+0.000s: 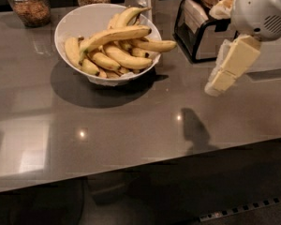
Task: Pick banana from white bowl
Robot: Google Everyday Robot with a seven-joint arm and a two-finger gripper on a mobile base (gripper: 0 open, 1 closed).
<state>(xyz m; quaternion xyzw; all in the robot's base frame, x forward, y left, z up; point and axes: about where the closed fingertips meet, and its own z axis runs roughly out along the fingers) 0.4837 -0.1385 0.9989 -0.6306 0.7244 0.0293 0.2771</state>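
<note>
At the right side of the counter (pixel 131 125), the gripper (pixel 217 84) hangs above the surface, well apart from the white bowl (pixel 79 18). Whether it is open or closed cannot be determined. The bananas (pixel 122 57) lie heaped in the bowl. The topmost banana (pixel 114 34) is unobstructed, so it is probably the easiest to grasp.

Your hand (pixel 216 84) hangs in the air well to the right of the white bowl (pixel 86 20), clear of it. It slants down and left toward the bowl from the rounded white wrist (pixel 262 8), which sits higher and farther right.
</note>
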